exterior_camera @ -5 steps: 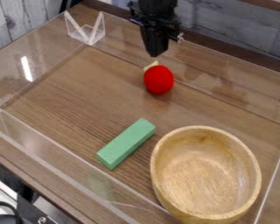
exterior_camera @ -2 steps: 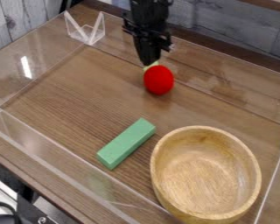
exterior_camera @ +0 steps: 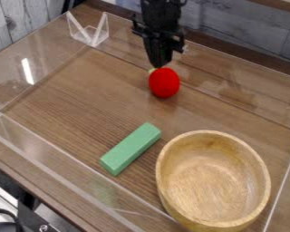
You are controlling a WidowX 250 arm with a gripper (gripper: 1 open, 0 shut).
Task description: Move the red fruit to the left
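Note:
The red fruit [exterior_camera: 165, 82] is a small matte ball resting on the wooden table top, a little behind the middle. My gripper [exterior_camera: 159, 62] points straight down just above and behind the fruit's top. Its dark fingers are pressed together, so it is shut, and the tips reach close to the fruit's upper edge. I cannot tell whether they touch the fruit. Nothing shows between the fingers.
A flat green block [exterior_camera: 130, 148] lies diagonally in front of the fruit. A round wooden bowl [exterior_camera: 172, 172] stands at the front right. Clear plastic walls [exterior_camera: 39, 63] surround the table, with a clear bracket [exterior_camera: 87, 30] at the back left.

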